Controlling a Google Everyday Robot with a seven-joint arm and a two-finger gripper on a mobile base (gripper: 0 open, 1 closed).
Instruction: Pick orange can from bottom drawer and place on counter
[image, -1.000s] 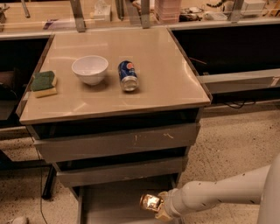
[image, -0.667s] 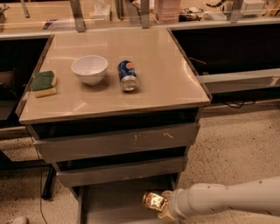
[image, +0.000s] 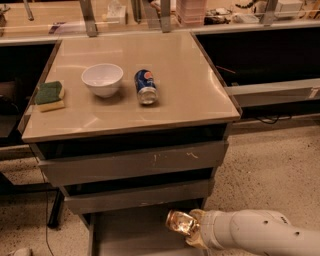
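We see the gripper (image: 192, 229) clamped on the orange can (image: 178, 221), its wrinkly golden skin gleaming just above the flat grey metal floor of the open bottom drawer (image: 131, 236). The glossy beige counter (image: 192, 85) bears a round white bowl (image: 102, 79).

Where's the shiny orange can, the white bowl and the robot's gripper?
shiny golden-orange can (image: 179, 222): camera view, on its wrinkly side.
round white bowl (image: 102, 80): camera view, on its inside.
gripper (image: 192, 229): camera view, between its fingertips, over the grey bottom drawer (image: 127, 236), holding the can.
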